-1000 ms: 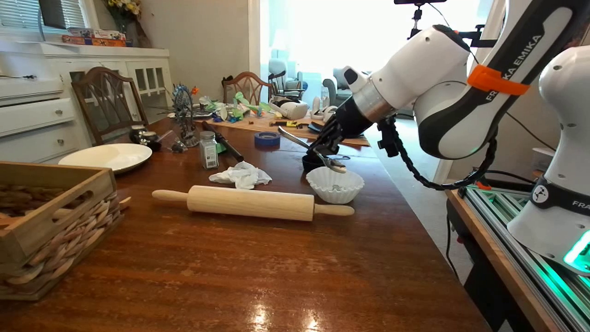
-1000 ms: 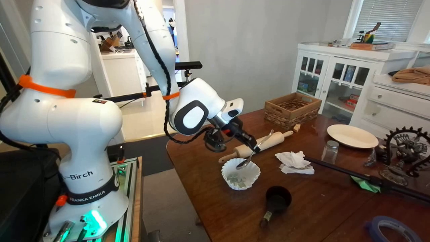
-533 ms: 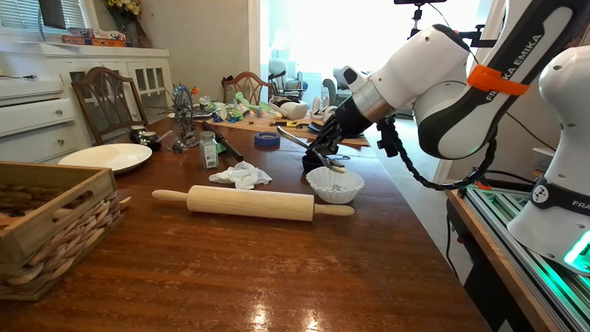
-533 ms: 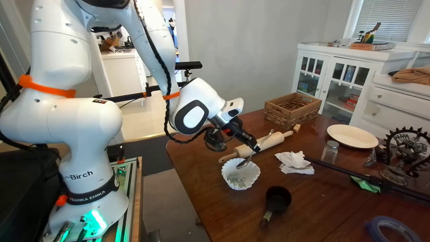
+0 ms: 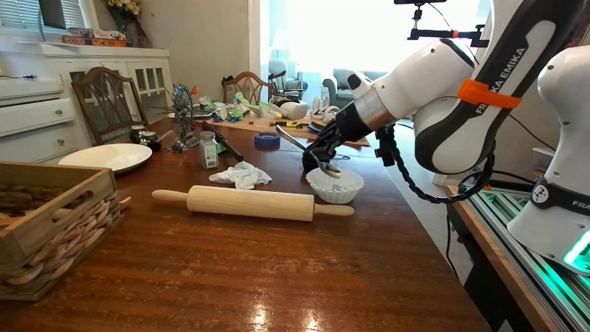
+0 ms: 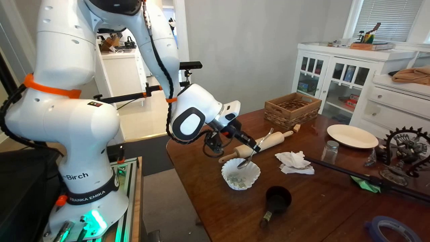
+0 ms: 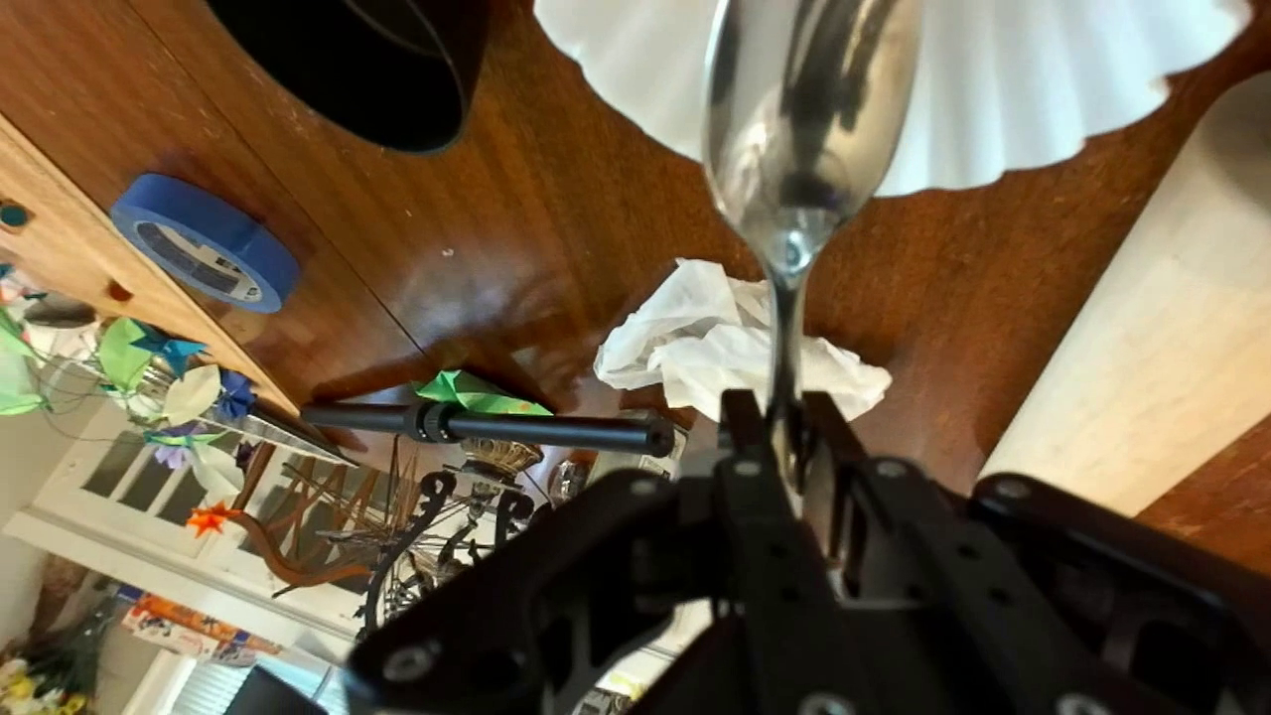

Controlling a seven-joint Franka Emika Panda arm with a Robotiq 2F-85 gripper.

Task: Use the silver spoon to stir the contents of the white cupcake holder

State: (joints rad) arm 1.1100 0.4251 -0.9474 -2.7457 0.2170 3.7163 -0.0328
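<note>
Broadly, we look over a long, glossy brown wooden table (image 5: 276,263), its surface scuffed and catching the light. Above it we see the white-and-black jointed robot arm (image 6: 198,101) leaning down at a slant. Well apart from the arm we have a rectangular basket (image 5: 73,244) of pale wood and woven braid. We find a pale wooden rolling pin (image 5: 251,203), cylindrical with tapered handles, lying on its side, and a flat, round, cream-white plate (image 6: 352,136) near the basket.

At the arm's end we see the black two-fingered gripper (image 7: 781,402), its fingers drawn close together. Next we come to the round, fluted white cupcake holder (image 5: 335,196), upright on the table just beside one handle of the rolling pin. Near the pin we spot a crumpled white tissue (image 5: 244,175), and near the holder a round black cup (image 6: 278,198) with a handle.

Slimmest of these, the silver spoon (image 7: 792,223) of polished metal has its handle pinched between the gripper's fingertips. It is tilted, bowl end low, and we see that bowl at the holder's mouth; whether it touches the wall we cannot tell. Inside the holder we make out small, pale greenish pieces (image 6: 237,182), apart from the spoon's bowl.
</note>
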